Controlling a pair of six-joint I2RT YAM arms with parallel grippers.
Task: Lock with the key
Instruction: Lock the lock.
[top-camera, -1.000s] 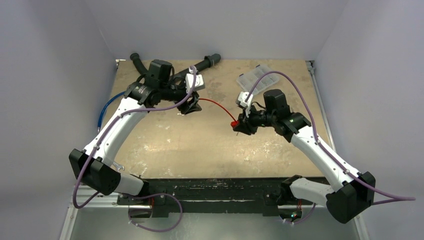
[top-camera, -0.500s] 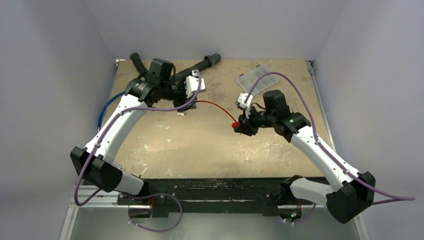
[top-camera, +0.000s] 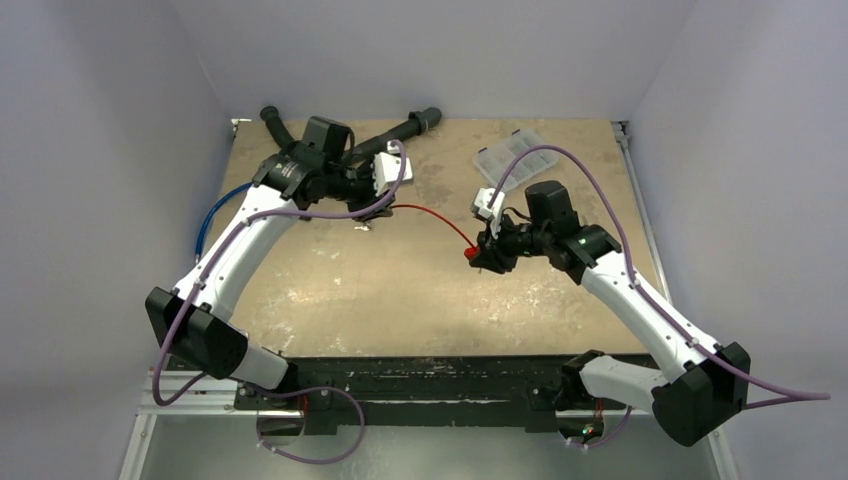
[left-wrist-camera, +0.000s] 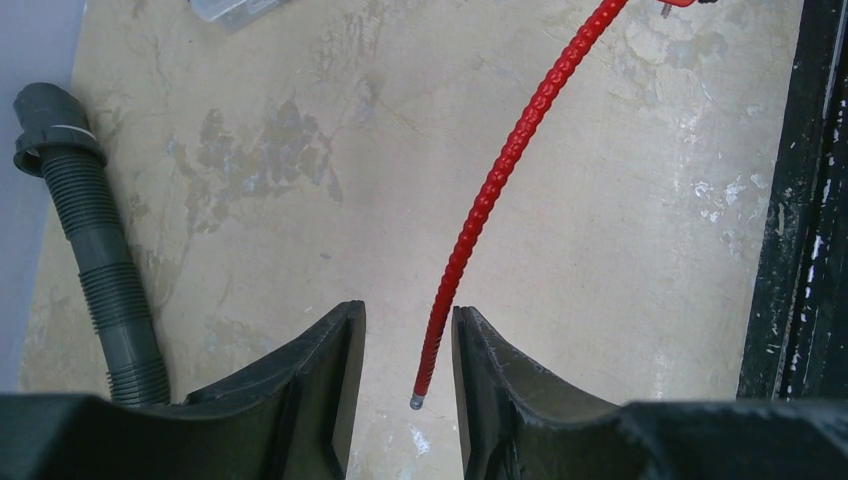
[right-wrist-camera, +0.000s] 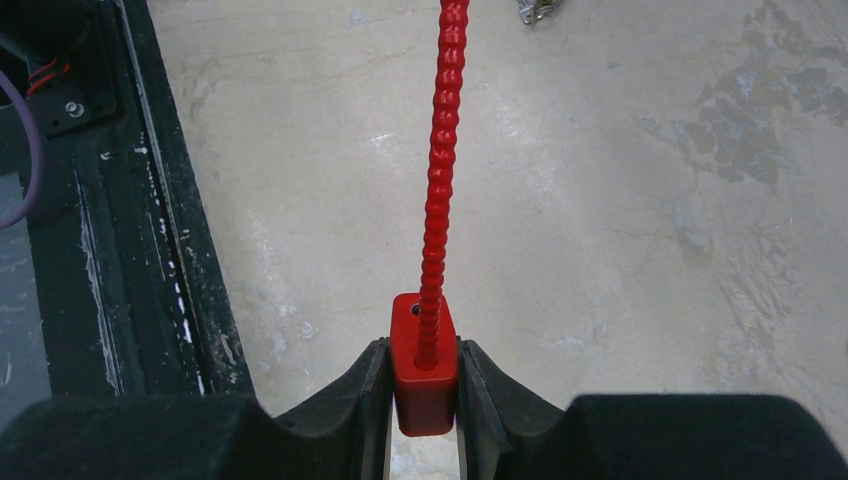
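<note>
My right gripper (right-wrist-camera: 423, 350) (top-camera: 484, 256) is shut on the small red lock body (right-wrist-camera: 424, 375) (top-camera: 469, 253), held well above the table. The thin red cable (right-wrist-camera: 440, 170) (top-camera: 430, 218) runs from the lock body to my left gripper (left-wrist-camera: 408, 315) (top-camera: 374, 208). That gripper is open. The cable's free metal tip (left-wrist-camera: 416, 402) hangs between its fingers, close to the right one (left-wrist-camera: 500, 380), without being clamped. A tiny silvery key (right-wrist-camera: 535, 10) (top-camera: 365, 225) lies on the table near the left gripper.
A grey corrugated hose (left-wrist-camera: 90, 250) (top-camera: 400, 130) lies along the far edge. A clear plastic organiser box (top-camera: 515, 155) (left-wrist-camera: 225, 8) sits at the far right. A blue cable (top-camera: 215, 210) hangs off the left edge. The black front rail (top-camera: 420, 370) borders the near side.
My left gripper has tilted and sunk a little, and the cable's free end followed it. My right gripper kept the lock body and shifted only slightly.
</note>
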